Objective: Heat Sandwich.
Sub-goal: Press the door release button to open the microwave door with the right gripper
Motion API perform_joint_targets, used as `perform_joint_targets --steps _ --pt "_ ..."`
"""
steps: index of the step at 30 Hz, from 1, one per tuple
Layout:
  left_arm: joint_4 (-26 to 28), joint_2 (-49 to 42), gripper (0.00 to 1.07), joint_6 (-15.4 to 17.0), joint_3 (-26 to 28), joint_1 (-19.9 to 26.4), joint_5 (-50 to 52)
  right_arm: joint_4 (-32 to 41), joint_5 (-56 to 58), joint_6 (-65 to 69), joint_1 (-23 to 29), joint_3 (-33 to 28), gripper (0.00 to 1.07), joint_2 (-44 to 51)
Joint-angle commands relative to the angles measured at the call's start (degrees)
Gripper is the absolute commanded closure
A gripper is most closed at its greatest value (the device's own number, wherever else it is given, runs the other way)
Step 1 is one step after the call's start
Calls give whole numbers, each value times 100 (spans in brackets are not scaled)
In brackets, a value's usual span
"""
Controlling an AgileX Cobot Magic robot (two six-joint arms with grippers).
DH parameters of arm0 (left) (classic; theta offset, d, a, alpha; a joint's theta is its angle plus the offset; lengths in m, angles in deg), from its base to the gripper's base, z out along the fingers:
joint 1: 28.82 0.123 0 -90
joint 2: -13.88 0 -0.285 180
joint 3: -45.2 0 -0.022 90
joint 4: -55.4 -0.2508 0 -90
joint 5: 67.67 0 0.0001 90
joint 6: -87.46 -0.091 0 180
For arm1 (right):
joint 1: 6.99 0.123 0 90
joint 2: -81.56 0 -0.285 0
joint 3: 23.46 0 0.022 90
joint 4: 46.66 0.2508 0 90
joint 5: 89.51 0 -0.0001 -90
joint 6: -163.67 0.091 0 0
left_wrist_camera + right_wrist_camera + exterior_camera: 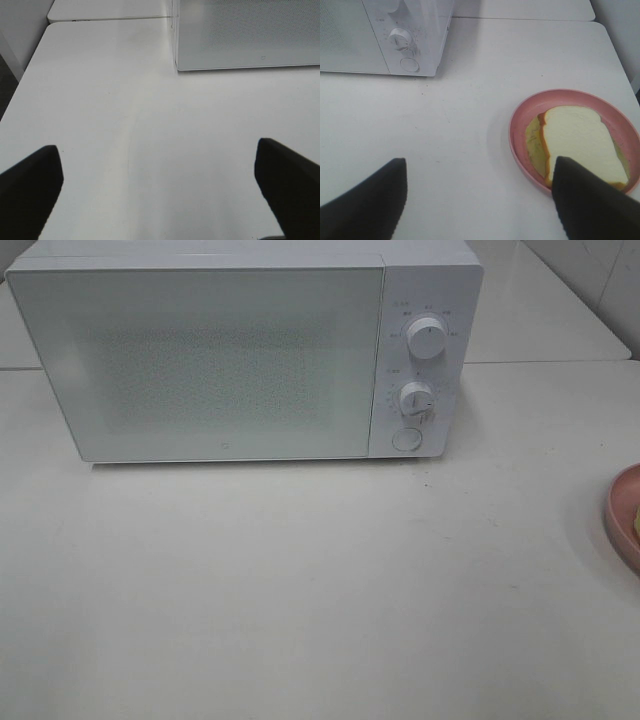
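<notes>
**Nothing begun: door shut, sandwich on its plate**

The microwave (230, 360) is seen standing at the back of the table (300, 590) with its door (200, 365) fully closed. Its two knobs (427, 337) and the round button (406, 439) below them are untouched by either arm. No step of the heating can be judged as done.

The sandwich (580, 142) is found lying flat on the pink plate (517, 125), off to the right of the microwave and well apart from it. Pale bread is shown on top, with a yellow layer and a hint of green at the edge. In the high view only a sliver of the plate is caught at the frame's right edge, so the food there can barely be made out.

The left claw (157, 165) is held spread wide and empty above bare table, near the microwave's left front corner. The right claw (480, 175) is likewise released, with nothing between its fingers. One finger is seen in front of the plate's near rim (contact cannot be told from this angle).

Everything is judged to be left: the door is to be opened, the sandwich brought inside, the door closed and the timer set.
</notes>
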Motion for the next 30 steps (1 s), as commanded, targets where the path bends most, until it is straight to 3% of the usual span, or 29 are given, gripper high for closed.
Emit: perform_joint_targets --steps 1,30 --pt "34 -155 5 40 -11 -34 57 -29 -372 -17 -40 11 31 -281" --pt "34 -155 5 40 -11 -34 57 -34 -3300 -17 -40 11 31 -3197"
